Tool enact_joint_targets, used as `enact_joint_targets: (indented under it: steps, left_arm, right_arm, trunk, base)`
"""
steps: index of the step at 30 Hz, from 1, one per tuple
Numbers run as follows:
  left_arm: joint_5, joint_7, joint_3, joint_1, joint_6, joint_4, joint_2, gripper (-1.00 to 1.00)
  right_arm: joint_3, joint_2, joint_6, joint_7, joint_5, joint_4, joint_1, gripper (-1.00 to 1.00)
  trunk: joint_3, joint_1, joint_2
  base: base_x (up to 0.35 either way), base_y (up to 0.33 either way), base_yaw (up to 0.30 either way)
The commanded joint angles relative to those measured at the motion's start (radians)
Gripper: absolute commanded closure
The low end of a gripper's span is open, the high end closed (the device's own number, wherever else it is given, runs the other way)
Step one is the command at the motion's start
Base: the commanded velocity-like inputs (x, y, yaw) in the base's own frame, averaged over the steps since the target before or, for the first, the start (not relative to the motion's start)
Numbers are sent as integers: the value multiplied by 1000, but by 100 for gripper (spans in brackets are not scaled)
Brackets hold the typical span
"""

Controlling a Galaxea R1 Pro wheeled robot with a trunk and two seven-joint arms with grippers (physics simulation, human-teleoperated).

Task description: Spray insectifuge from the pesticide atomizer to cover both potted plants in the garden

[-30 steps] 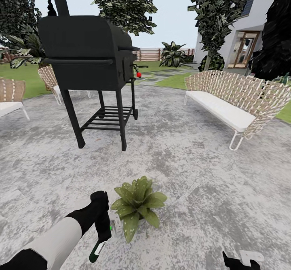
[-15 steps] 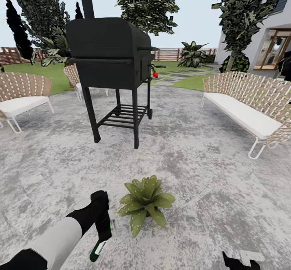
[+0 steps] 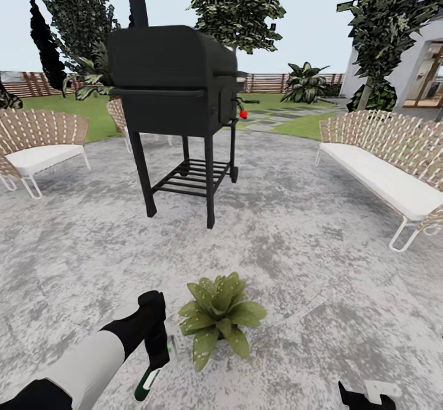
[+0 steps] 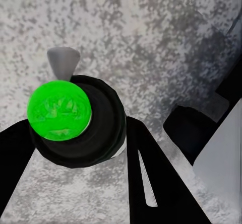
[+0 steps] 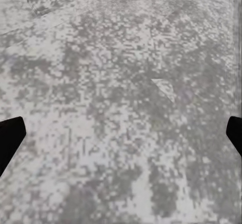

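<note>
atomizer (image 3: 147, 380) clamped in left gripper (image 3: 157, 361), low beside plant (image 3: 218, 318) | plant on mottled grey patio (image 3: 295, 238); grill (image 3: 175, 90) behind, wicker seats (image 3: 381, 158) flanking, lawn and fence beyond | right gripper (image 5: 121, 133) spread wide over patio, fingertips cut off at frame edges

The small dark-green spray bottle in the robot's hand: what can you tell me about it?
The small dark-green spray bottle is slim, with a white patch on its side and a pale spray head. The left gripper clamps it, bottle body pointing down toward the mottled grey stone patio. The wrist camera shows its round bright-green end. It hangs just beside the leafy potted plant.
</note>
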Motion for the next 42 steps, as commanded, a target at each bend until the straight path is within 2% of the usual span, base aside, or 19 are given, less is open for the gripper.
enact_joint_targets:
  steps: [1, 8, 23, 30, 34, 37, 42]
  left_arm:
    - [-5, -7, -2, 1, 10, -1, 0, 100]
    - [-5, -7, -2, 0, 14, -1, 0, 100]
    - [-5, -10, 2, 0, 15, -10, 1, 100]
    - [-5, -10, -2, -1, 19, -19, -1, 100]
    - [-5, -12, 1, -2, 22, -64, -12, 100]
    - [-5, -12, 30, -11, 62, -87, -16, 100]
    - [-9, -12, 37, -19, 98, -88, -17, 100]
  right_arm:
    - [-9, 0, -3, 7, 5, 1, -1, -100]
    - [-9, 0, -3, 7, 5, 0, -1, -100]
    - [-9, 1, -3, 7, 5, 1, -1, -100]
    - [-8, -2, -2, 7, 6, 0, -1, -100]
    - [-8, -4, -3, 7, 6, 0, -1, -100]
    - [-9, -4, -3, 7, 6, 0, -1, -100]
    - [-9, -3, -3, 7, 5, -1, -1, -100]
  trunk:
    - [-1, 0, 0]
    - [-1, 0, 0]
    - [-1, 0, 0]
    - [-1, 0, 0]
    - [-1, 0, 0]
    - [-1, 0, 0]
    - [-1, 0, 0]
  base:
    - [151, -231, 50]
    - [141, -223, 230]
    - [-4, -41, 273]
    - [-188, -217, 33]
    - [-229, -199, 1]
    - [-108, -88, 0]
    - [-12, -10, 0]
